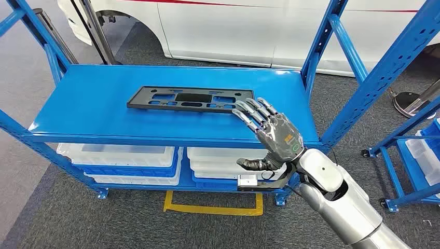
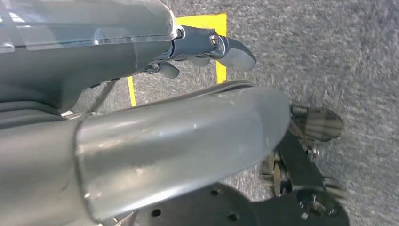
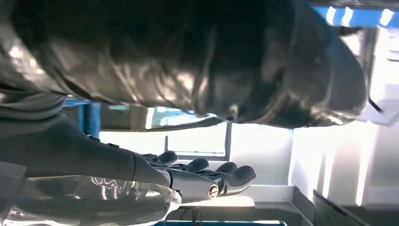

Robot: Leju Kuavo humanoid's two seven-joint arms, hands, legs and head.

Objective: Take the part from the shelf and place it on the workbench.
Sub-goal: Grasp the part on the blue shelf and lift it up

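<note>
A flat black plastic part [image 1: 187, 99] with several cut-outs lies on the blue shelf top [image 1: 93, 104]. My right hand [image 1: 270, 132] hovers at the part's right end, fingers [image 1: 251, 110] stretched out over its corner and thumb hanging below the shelf edge; it holds nothing. The right wrist view shows the same hand [image 3: 202, 181] with its fingers extended side by side. In the left wrist view my left hand [image 2: 207, 47] hangs over grey carpet, and only a couple of its fingers are visible past the thumb.
White and blue bins [image 1: 122, 158] fill the shelf's lower level. Blue uprights [image 1: 379, 78] stand at the right of the rack. A white car [image 1: 249, 26] is behind. A second blue cart [image 1: 415, 155] stands at the far right. Yellow floor tape [image 1: 207, 207] marks the carpet.
</note>
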